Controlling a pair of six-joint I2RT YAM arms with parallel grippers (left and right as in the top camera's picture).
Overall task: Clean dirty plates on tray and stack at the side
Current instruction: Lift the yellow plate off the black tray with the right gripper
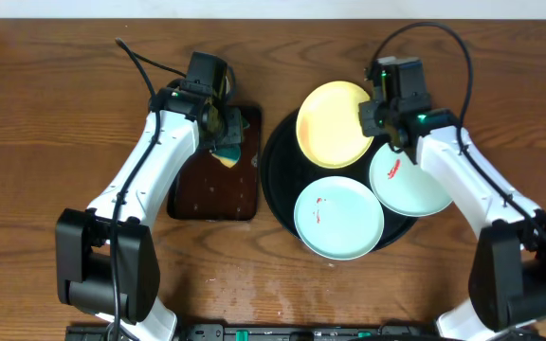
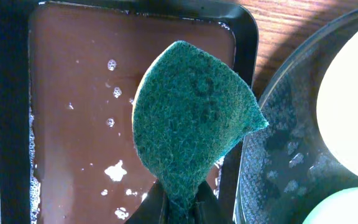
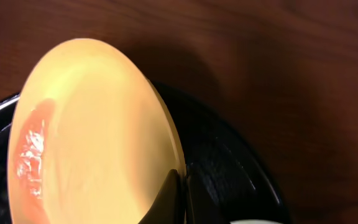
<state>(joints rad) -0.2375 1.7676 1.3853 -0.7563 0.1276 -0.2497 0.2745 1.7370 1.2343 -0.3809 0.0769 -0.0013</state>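
Observation:
My right gripper (image 1: 377, 121) (image 3: 184, 198) is shut on the right rim of the pale yellow plate (image 1: 334, 124) (image 3: 92, 130), which is tilted up over the back of the black tray (image 1: 275, 180) (image 3: 229, 165). A red smear (image 3: 32, 149) marks that plate's face. Two mint-white plates lie in the tray, one at the front (image 1: 339, 217) and one at the right (image 1: 409, 180), each with a small red smear. Over the brown tray, my left gripper (image 1: 224, 133) (image 2: 180, 205) is shut on a green scouring sponge (image 1: 227, 147) (image 2: 191, 118).
The rectangular dark brown tray (image 1: 214, 185) (image 2: 73, 106) left of the black tray holds soapy water with bubbles. The black tray's wet rim (image 2: 278, 155) lies just right of the sponge. Bare wood tabletop (image 1: 45, 114) surrounds both trays.

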